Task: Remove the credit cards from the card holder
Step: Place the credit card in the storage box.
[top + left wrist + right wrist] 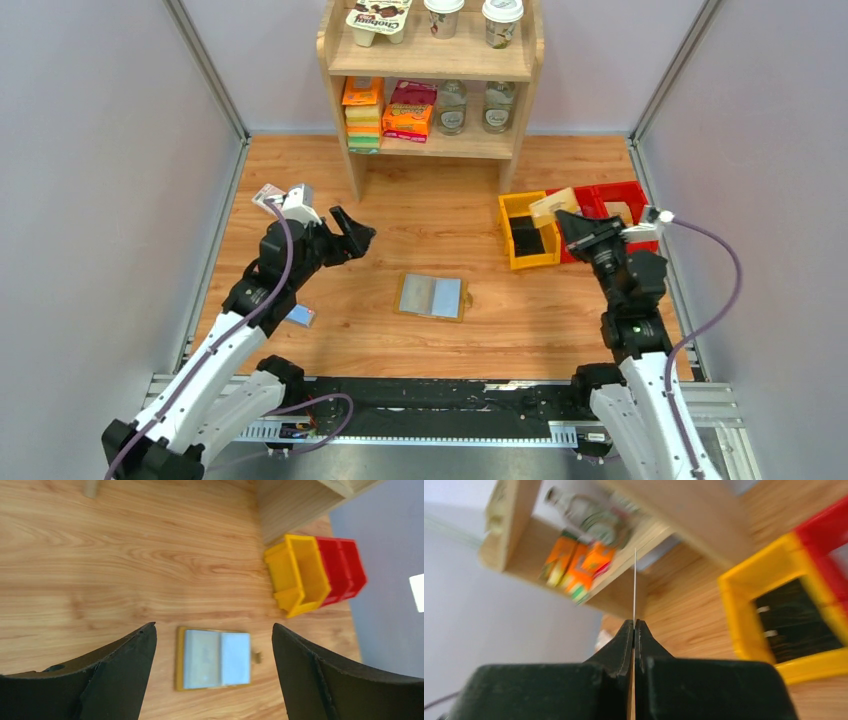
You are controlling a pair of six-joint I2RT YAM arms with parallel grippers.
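The card holder (432,296) (grey-blue inside) lies open on the bench (400,200). At ten o'clock the left pincer (356,234) is spread. At two o'clock the right pincer (564,221) pinches a card (553,206).

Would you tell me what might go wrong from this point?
The right gripper pinches the card near one end, so it may slip or twist before release. The card holder lies open and unheld, the left gripper open and apart from it, so it might slide at the next pull.
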